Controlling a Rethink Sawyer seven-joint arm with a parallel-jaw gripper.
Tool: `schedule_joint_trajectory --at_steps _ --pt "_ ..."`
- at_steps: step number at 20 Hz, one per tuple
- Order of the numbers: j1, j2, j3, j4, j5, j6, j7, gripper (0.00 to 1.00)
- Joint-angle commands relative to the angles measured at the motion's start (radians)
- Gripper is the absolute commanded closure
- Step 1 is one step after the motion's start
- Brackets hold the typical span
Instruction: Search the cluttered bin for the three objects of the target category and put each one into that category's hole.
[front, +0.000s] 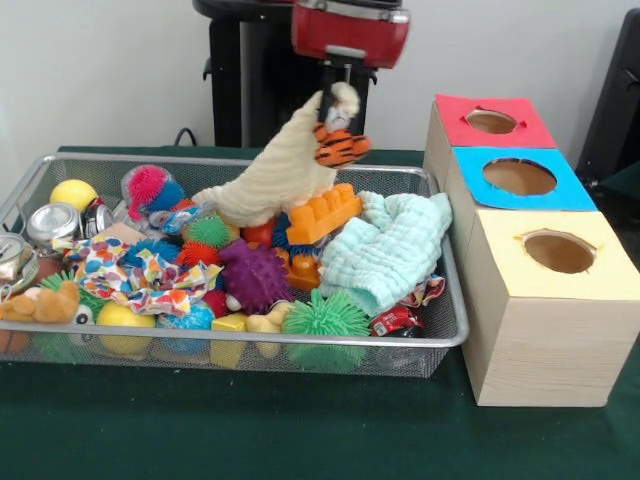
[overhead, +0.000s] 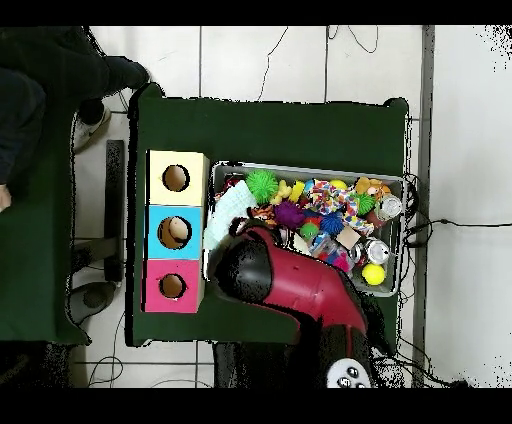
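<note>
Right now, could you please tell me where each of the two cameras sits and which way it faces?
Front view: across the table from the robot, above the bin, looking down into it; the red arm comes down from the top, gripper at the tiger with a cream cloth hanging alongside.
Overhead view: above the table, looking straight down, robot's base at the bottom; the arm covers part of the bin, hiding the gripper.
Shared: bin, arm, and the three-hole box.
</note>
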Motion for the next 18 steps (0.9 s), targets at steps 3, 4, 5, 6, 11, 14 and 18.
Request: schedule_joint_trajectory --at_steps 3,4,5,6,11,14,18 --pt "-0.106 0.111 0.126 0.124 0.017 -0.141 0.198 1.00" --pt "-0.104 0.122 0.129 0.127 0.014 -0.165 0.207 1.00" --pt "-0.107 0.133 0.137 0.128 0.014 -0.184 0.213 1.00" --pt "-0.109 0.145 0.143 0.129 0.012 -0.207 0.217 1.00" --pt "-0.109 0.197 0.150 0.101 0.002 -0.270 0.211 1.00" --pt "-0.090 0.264 0.118 0.031 -0.001 -0.269 0.181 1.00" --pt "-0.081 0.324 0.087 -0.021 -0.012 -0.294 0.156 1.00"
